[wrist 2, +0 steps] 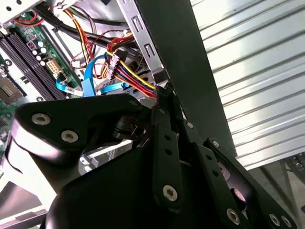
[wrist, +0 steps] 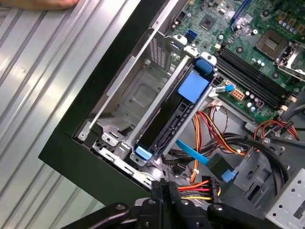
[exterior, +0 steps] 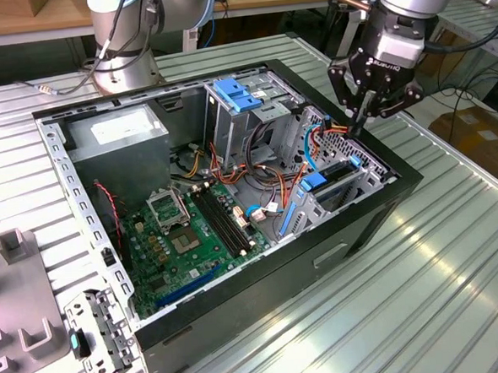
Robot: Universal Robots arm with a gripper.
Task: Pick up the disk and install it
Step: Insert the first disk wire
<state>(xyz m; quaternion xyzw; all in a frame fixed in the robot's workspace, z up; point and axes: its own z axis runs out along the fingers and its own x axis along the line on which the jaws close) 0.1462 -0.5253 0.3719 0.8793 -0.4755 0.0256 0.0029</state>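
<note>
Disk in the bay, gripper closed on the power connector.
We see the disk (wrist: 174, 114) on edge in the drive cage (wrist: 140, 93), blue rails in the slot. The gripper (exterior: 357, 127) has its fingers closed on the power connector (wrist: 202, 188), holding it between the tips. Our read on the risk: a sideways move snags those wires or clips the case wall (exterior: 362, 230). We can't tell if the disk is fully seated.

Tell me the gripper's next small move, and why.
Probably a short lift straight up. The gripper holds the coloured power plug by the case rim, and the disk already stands in its bay between blue rails, so lifting the plug clear avoids snagging cables.
</note>
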